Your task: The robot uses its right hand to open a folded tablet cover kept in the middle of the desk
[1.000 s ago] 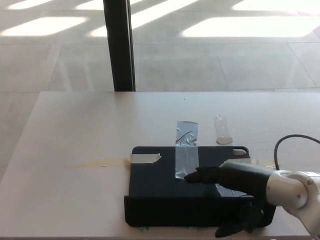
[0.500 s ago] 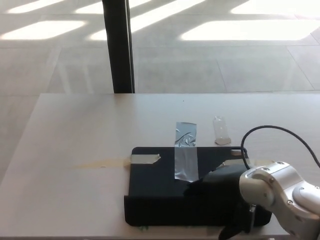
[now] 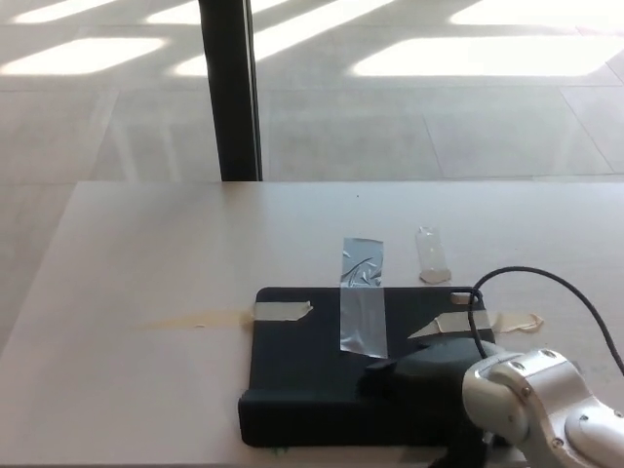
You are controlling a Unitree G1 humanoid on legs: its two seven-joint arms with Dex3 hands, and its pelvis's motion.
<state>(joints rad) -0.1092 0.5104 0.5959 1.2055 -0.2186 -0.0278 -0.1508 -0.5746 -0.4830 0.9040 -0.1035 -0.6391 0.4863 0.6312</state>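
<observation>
Pale bench (image 3: 146, 253) seen from above, floor with bright window patches beyond it, a dark post (image 3: 230, 90) standing past the far edge. No containers anywhere on the surface. Black tablet cover (image 3: 302, 375) lies with its near flap raised, at the near middle of the bench, slightly right of centre, its near edge close to the bench's near edge. A grey tape strip (image 3: 363, 295) runs from the bench onto the cover's far edge, near to far, crinkled at the far end. A shorter piece of tape (image 3: 283, 311) sits at the cover's far left corner, and another pale tape piece (image 3: 450, 325) lies on the cover toward its far right. A small clear plastic scrap (image 3: 432, 255) lies on the bench just beyond the cover's far right corner, apart from it. A faint yellowish smear (image 3: 195, 318) marks the bench left of the cover. Right hand (image 3: 414, 372), black, rests on top of the cover's near right part, fingers pointing left toward the tape strip, lying low against the surface; whether the fingers are spread or curled cannot be told, and no grip on any edge is visible. Silver wrist (image 3: 531, 400) follows behind it at the near right, with a black cable (image 3: 546, 280) looping above. Left hand out of view.
</observation>
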